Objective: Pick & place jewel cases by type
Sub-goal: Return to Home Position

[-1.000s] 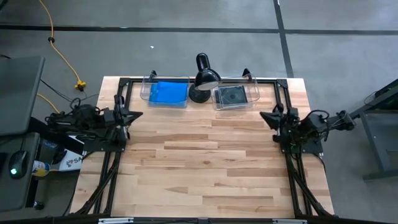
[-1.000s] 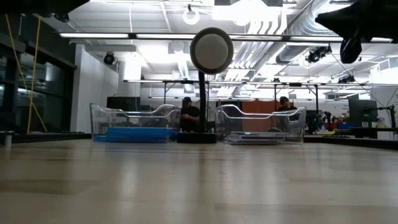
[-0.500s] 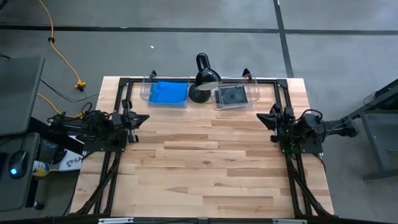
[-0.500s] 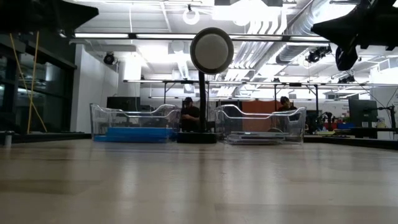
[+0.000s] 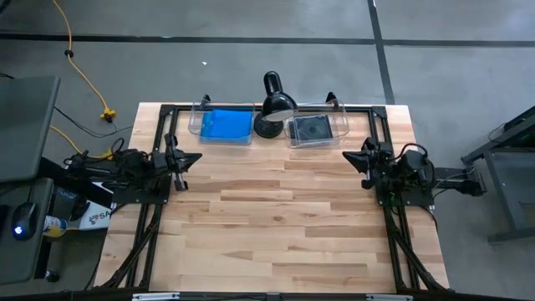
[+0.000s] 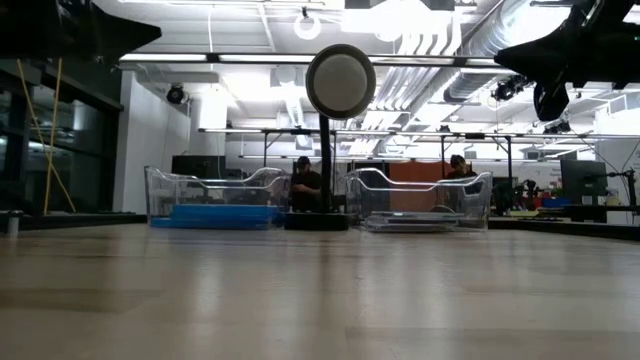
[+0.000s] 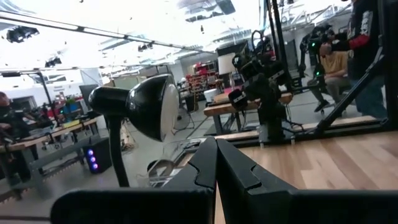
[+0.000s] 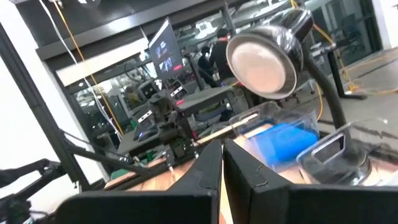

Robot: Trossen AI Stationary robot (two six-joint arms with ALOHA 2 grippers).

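Two clear bins stand at the worktop's (image 5: 276, 217) far edge, with a black lamp (image 5: 272, 104) between them. The left bin (image 5: 197, 124) holds the blue cases (image 5: 227, 125), lying flat. The right bin (image 5: 341, 125) holds the dark cases (image 5: 311, 129), flat as well. From above each lot shows as one square, so we cannot count them.

The lamp's base sits just beside both bins, and from above its shade hides the gap between them. Seen level across the worktop, its round head (image 6: 340, 82) faces us and its post rises between the bin walls. Two people (image 6: 305, 185) sit in the room beyond, one partly hidden behind the post.

The left claw (image 5: 199, 156) hangs over the worktop's left side near the black frame rail (image 5: 164, 134). It points toward the middle, fingers (image 7: 205, 165) pressed together and holding nothing. The right claw (image 5: 347, 158) mirrors it on the right side, fingers (image 8: 208, 165) likewise together. Both are well apart from the bins.

A yellow cable (image 5: 79, 71) trails over the grey floor beyond the left corner.
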